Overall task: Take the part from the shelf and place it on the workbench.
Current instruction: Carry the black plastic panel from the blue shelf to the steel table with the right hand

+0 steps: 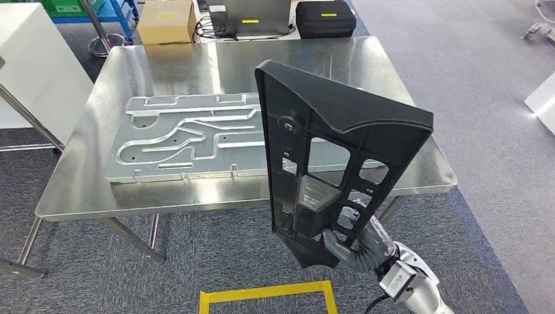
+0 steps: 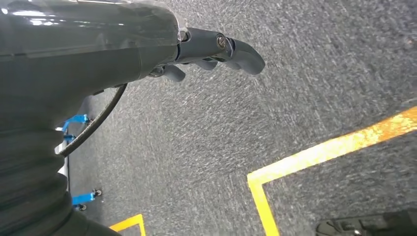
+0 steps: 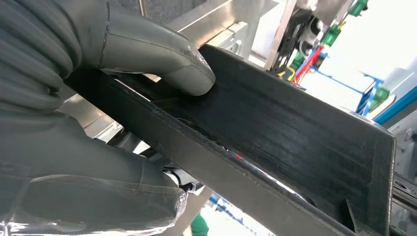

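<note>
1. The right hand (image 1: 343,243) grips the black part (image 1: 327,157) at its narrow lower end, with the grey thumb (image 3: 162,59) pressed on one face and the fingers wrapped under the edge.
2. The part is a flat black plastic panel with ribbed cut-outs. It is held upright and slightly tilted, above the near right edge of the workbench (image 1: 163,65), not resting on it.
3. The workbench is a steel-topped table. A machined grey metal plate (image 1: 190,137) with grooved channels lies flat on its middle.
4. The left hand (image 2: 216,51) hangs over grey carpet (image 2: 295,73) beside yellow floor tape (image 2: 314,155), holding nothing, fingers loosely curled and apart.
5. Behind the far edge of the workbench are a cardboard box (image 1: 167,21) and a black case (image 1: 325,18).
</note>
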Action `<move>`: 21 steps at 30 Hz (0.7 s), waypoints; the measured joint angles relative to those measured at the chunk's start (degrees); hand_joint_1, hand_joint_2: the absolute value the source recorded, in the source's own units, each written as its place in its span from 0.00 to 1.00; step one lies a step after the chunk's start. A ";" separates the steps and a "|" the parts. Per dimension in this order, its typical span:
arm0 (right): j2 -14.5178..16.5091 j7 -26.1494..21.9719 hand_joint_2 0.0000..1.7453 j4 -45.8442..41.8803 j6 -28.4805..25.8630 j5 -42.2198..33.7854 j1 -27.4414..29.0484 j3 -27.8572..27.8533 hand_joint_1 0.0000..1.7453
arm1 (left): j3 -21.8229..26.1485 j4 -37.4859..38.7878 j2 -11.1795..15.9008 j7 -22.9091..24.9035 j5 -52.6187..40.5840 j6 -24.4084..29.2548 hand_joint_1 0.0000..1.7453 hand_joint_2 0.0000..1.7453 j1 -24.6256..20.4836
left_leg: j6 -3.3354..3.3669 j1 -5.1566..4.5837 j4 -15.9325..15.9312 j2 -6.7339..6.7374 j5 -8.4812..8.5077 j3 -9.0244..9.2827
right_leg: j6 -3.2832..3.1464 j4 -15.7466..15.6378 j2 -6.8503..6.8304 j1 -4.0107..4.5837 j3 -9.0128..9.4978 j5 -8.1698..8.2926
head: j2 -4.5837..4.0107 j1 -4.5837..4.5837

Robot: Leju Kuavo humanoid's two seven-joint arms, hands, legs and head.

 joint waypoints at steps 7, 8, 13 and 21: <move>0.03 7.38 1.00 1.15 4.95 -4.30 -12.36 -0.21 1.00 | -0.02 0.00 -0.04 -0.44 -0.45 -0.22 0.00 1.00 -0.44 | -2.22 -0.22 1.10 0.48 -1.89 1.37 | -2.10 -10.00 0.30 0.41 4.02 4.05 | 0.00 0.01; 0.02 8.93 1.00 2.16 5.81 -5.57 -15.94 -0.33 1.00 | -0.02 0.00 -0.03 -0.57 -0.45 -0.18 0.00 1.00 -0.56 | -2.55 -0.15 2.57 0.45 -2.55 0.65 | -2.36 -10.08 0.42 0.27 4.31 3.98 | 0.00 0.01; -0.08 15.92 1.00 10.88 5.26 -4.75 -37.71 -1.16 1.00 | -0.04 0.00 -0.03 -0.84 -0.45 -0.07 0.00 1.00 -0.79 | -3.60 0.54 16.01 0.35 -6.44 -9.05 | -2.82 -10.06 0.94 0.30 5.24 3.11 | 0.00 0.00; -0.14 20.02 1.00 22.56 -0.52 11.36 -52.73 1.50 1.00 | -0.04 0.00 0.14 -0.71 -0.50 -0.21 0.00 1.00 -0.22 | -1.50 -0.03 0.79 0.39 3.94 -5.76 | -1.21 -10.40 1.07 0.44 7.39 0.88 | 0.00 -0.01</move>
